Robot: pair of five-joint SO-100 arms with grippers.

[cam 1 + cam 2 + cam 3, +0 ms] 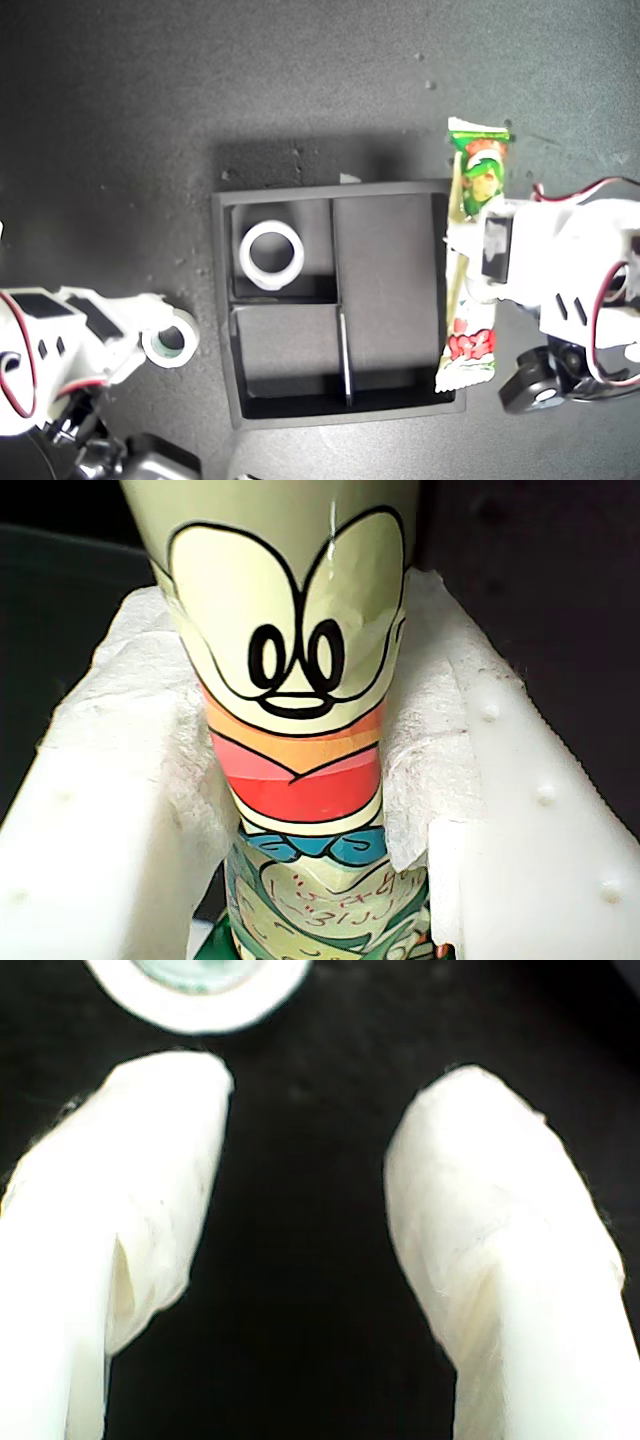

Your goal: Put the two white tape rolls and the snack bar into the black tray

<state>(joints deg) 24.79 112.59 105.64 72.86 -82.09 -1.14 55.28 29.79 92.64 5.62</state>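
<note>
1. Exterior view, right half of the frame: the snack bar (470,262) lies lengthwise along the outer right wall of the black tray (225,300), its lower crimped end overlapping the tray's lower right corner. It is not yet inside any compartment.
2. My first gripper (462,262) is clenched on the snack bar; the first wrist view shows the wrapper (290,710) pinched between the two padded fingers (420,770).
3. The step in hand looks like carrying the bar into the tray. The next move calls for shifting it toward the frame's left, over the wall, keeping it parallel to the long compartment (385,285), then letting go.
4. The larger white roll (271,254) already sits in the tray's upper left compartment. The lower left compartment holds nothing.
5. The smaller roll with the greenish core (170,340) rests on the dark table (120,120) in the lower left of the frame, well apart from the tray's left wall and touching or just beside the tip of my second gripper (150,335).
6. My second gripper is released: the second wrist view shows its fingers (130,1220) spread, with the roll (200,990) just beyond them, not between them.
7. What stands in the way: the tray's right wall, and the divider between the long and small compartments could catch a tilted bar.
</note>
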